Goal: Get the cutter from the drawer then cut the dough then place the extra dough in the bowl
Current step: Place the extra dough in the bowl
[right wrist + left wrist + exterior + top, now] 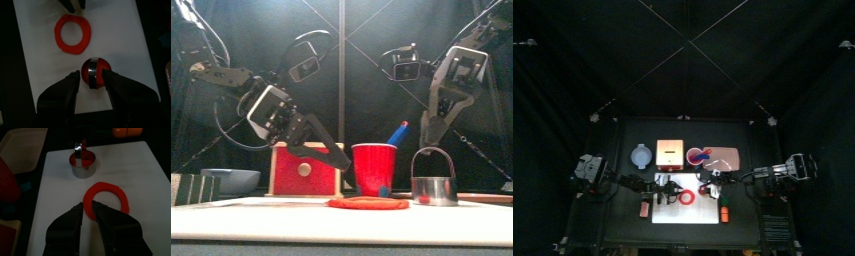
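Checking the feeds from my remote station, I found the cutter [434, 188] standing upright on the right part of the white cutting board [137, 183], its wire handle raised. The front view gave only its metal wall. The right wrist view looked straight down into it and showed a red dough disc [87, 73] filling the inside. In that same view the right end effector [94, 76] hung over the cutter with its jaws apart, one on each side, clamped on nothing. From the front its tips sat just above the handle, and I could not tell whether they touched the wire. The leftover dough ring [107, 187] lay flat on the board just beside the cutter, toward the middle. The left wrist view showed the left end effector [89, 207] with its jaws open, tips over the ring's near edge. Only the front view made clear that those tips hung above the dough and not on it. Behind the board, the front view lined up the blue-grey bowl [231, 180] at far left, the wooden box [305, 170] with its red drawer front, and the red cup [374, 168] holding a blue knife [398, 132]. An orange toy [127, 132] appeared past the board in the left wrist view.
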Controlling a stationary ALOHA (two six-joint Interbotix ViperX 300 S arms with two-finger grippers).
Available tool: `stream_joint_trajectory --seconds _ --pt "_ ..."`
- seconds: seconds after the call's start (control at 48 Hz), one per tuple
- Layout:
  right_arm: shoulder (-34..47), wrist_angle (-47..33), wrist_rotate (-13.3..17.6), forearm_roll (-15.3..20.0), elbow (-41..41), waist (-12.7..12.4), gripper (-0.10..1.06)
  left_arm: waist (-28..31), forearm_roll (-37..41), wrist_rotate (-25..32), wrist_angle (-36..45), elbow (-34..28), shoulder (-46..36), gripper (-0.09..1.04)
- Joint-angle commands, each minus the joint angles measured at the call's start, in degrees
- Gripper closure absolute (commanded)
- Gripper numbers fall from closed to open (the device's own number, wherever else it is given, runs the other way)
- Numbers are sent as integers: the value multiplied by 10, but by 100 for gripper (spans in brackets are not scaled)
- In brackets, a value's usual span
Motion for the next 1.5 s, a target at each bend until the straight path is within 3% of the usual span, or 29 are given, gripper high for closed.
stream_joint_trajectory --seconds 0.021,0.292,0.479,0.688,1.083,1.5 --pt "-24 -9 -1 1 -7 -2 19 9 13 6 46 -36 4 23" --pt "-28 -17 -1 5 7 1 19 23 12 25 76 -57 10 9" --pt "-28 -26 -2 4 10 3 19 31 10 25 91 -67 15 9" --pt "-28 -28 -2 5 17 3 19 31 10 25 160 -92 29 10" --pt "-28 -32 -1 5 20 3 19 30 10 25 175 -95 32 31" --pt "-28 -31 -1 4 18 0 19 32 20 25 157 -89 -25 33"
